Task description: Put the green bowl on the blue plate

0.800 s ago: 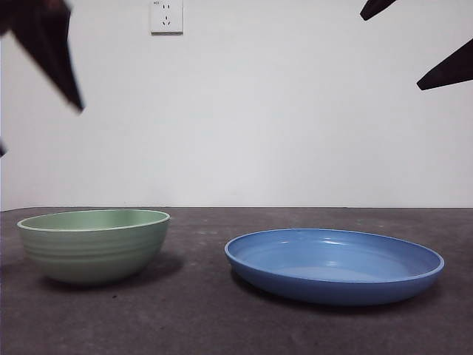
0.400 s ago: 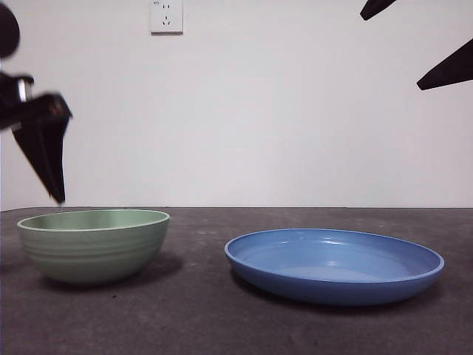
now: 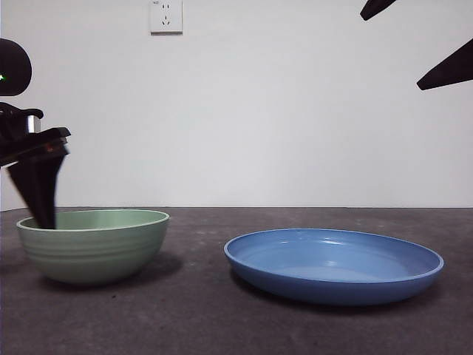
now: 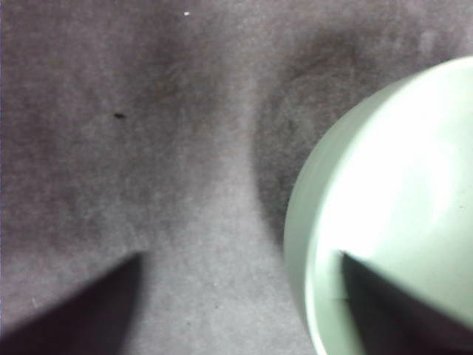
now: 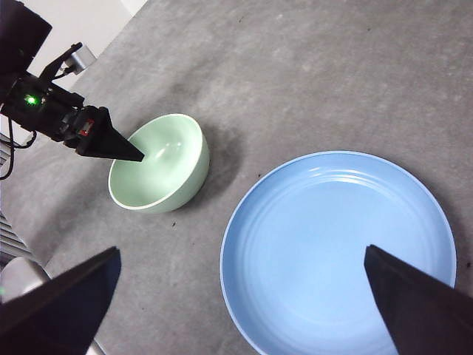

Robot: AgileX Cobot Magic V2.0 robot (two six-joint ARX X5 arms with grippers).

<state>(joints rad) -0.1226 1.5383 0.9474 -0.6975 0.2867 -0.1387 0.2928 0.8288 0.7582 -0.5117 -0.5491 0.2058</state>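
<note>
Left gripper (image 4: 236,259) straddles the green bowl (image 3: 94,244) rim, jaws apart, one inside, one outside; right gripper (image 5: 240,255) hangs spread above the blue plate (image 3: 334,265).

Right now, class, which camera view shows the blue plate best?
The right wrist view: it looks down on the blue plate, showing nearly its whole round rim and bare inside. The front view shows the plate at a low slant, as a flattened oval. The left wrist view does not show it.

White wall socket (image 3: 166,16) above dark grey table (image 3: 199,325).
</note>
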